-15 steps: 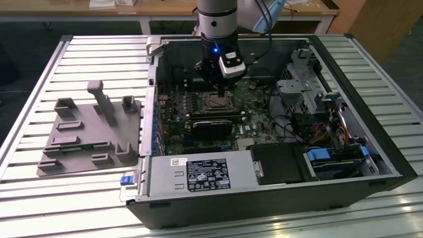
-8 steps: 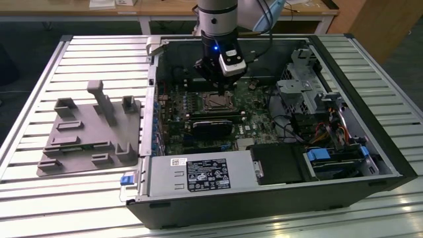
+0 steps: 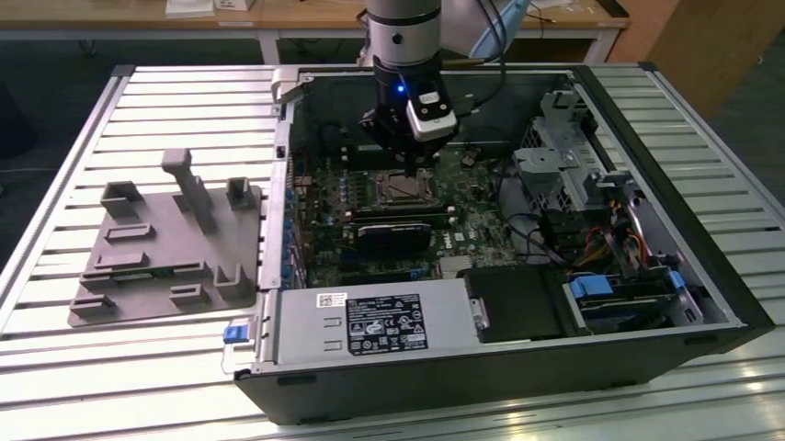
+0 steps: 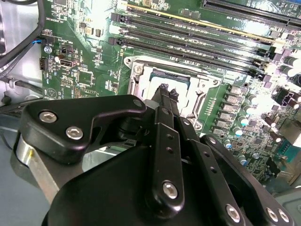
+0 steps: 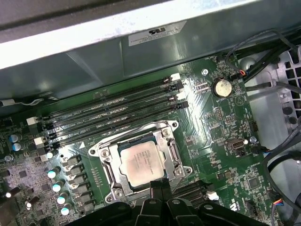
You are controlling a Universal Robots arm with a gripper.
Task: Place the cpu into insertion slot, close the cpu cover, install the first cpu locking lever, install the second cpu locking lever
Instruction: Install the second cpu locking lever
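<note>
I am hanging straight down into the open black computer case (image 3: 516,367), which is lying on its side on the ribbed silvery metal bench (image 3: 73,138), nearer the bench's far edge than its near one. My wrist is standing upright over the green circuit board (image 3: 472,230), and my jaws (image 3: 403,165) are hovering just above the small square insertion slot with its silvery metal rim (image 3: 402,188).

In the first wrist view, the small flat square cpu with its silvery-beige metal top (image 5: 141,162) is lying flat inside the insertion slot (image 5: 106,162). The thin silvery square cpu cover (image 5: 170,146) is framing the chip, lying down around it so that the metal top is showing through its window. My black fingertips (image 5: 157,186) are drawn narrow, close together, and are holding nothing; they are sitting at the edge of the cpu, though I cannot tell whether they are touching it.

In the second wrist view, my own black linkage is hiding much of the socket, and only part of the cpu (image 4: 162,77) is showing beyond the fingertips (image 4: 165,94). I can make out the locking levers in the first wrist view.

I am counting four long black memory slots (image 5: 117,110) beside the socket, one round silver coin battery (image 5: 222,87) on the board, and one grey moulded fixture tray (image 3: 165,248) resting on the bench, close beside the case, towards the exterior view's left.
</note>
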